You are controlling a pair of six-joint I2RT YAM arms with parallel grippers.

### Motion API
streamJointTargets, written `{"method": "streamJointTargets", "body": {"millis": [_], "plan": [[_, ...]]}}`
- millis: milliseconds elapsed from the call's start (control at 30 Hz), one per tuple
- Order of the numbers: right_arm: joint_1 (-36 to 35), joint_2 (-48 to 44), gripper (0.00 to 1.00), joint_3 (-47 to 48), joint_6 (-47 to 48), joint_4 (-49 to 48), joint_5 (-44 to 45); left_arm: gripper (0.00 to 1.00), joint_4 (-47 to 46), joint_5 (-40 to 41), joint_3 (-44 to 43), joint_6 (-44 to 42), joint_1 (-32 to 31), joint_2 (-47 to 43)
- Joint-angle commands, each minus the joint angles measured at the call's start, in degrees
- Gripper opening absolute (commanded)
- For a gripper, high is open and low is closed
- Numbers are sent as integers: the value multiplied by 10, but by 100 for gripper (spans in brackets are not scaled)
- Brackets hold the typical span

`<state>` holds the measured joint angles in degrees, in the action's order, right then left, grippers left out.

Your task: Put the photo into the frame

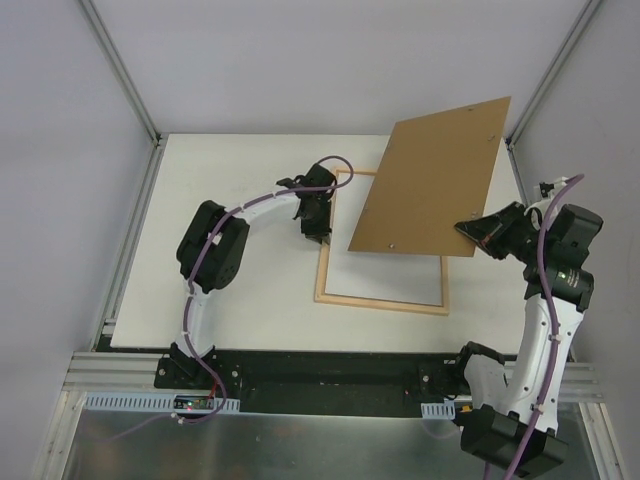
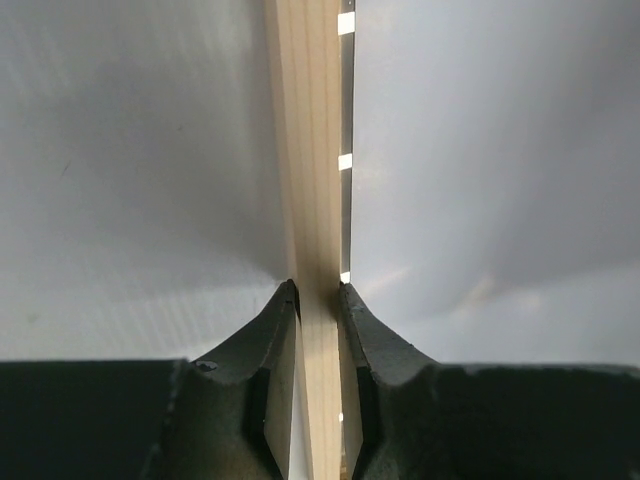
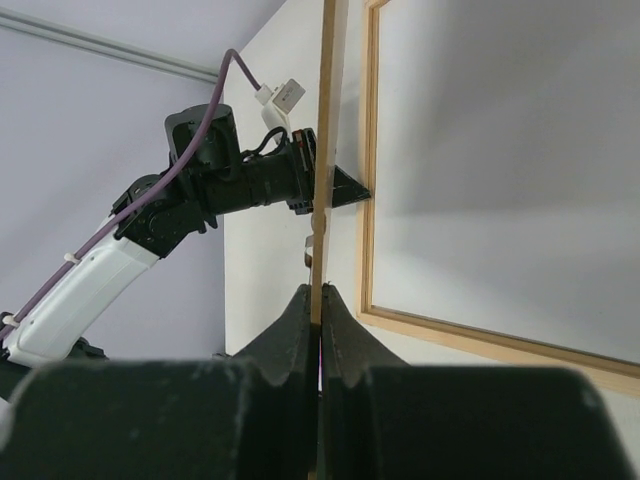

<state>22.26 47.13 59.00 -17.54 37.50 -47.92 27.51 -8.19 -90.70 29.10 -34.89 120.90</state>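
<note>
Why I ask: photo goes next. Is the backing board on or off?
Off: the right jaws hold the backing board tilted above the frame.

Pale wooden frame (image 1: 380, 303), flat (white inside)

top external: overhead from near side, facing down | left wrist: close along frame (image 2: 310, 150) | right wrist: close along backing board (image 3: 326, 150) | shared by all 3: frame

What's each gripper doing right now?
Left gripper: closed on the frame at its left rail.
Right gripper: closed on the board, held up over the frame.
</note>
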Motion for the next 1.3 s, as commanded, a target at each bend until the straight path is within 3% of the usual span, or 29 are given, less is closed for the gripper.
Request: {"method": "streamJointTargets", "body": {"millis": [0,233,500,767,1000,1267], "plan": [[-20,-10,0,-20,-9,-90,-45,0,26,33,80,9,7,-62],[-76,-13,0,-56,-23,-131,-39,0,2,42,207,36,32,-151],[-174,-18,0,-119,-47,-193,-16,0,0,23,294,17,76,-232],[-267,-10,0,-170,-68,-264,40,0,0,9,322,2,110,-259],[-310,2,0,-196,-83,-309,63,0,3,8,322,-5,134,-263],[-345,5,0,-230,-107,-360,78,7,7,5,305,-11,147,-261]]}}
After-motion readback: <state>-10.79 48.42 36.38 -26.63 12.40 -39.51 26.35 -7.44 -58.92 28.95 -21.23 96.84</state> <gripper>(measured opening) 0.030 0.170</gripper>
